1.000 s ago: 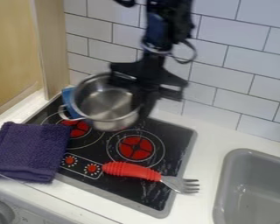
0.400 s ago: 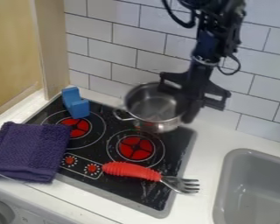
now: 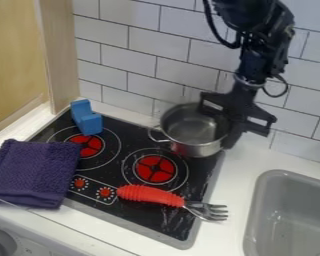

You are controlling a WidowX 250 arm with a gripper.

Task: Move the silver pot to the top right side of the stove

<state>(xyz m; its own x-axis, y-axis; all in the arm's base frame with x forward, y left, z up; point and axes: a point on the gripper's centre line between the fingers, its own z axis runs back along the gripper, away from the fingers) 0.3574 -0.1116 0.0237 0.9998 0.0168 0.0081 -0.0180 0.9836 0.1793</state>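
My black gripper [image 3: 227, 135] pinches the silver pot [image 3: 193, 148] by its right side – I have it snug. The pot is at the top right corner of the stove [image 3: 146, 212], so the big move looks nearly done. I can't tell if its bottom touches. I think I just need to set it flat and let go. It's round and shiny – the fork [image 3: 206, 211] has a bumpy red handle [image 3: 149, 194], and the purple towel [image 3: 34, 172] looks soft.

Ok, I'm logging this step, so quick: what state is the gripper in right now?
Gripper: closed on the silver pot, holding it by the rim at the picture's right.
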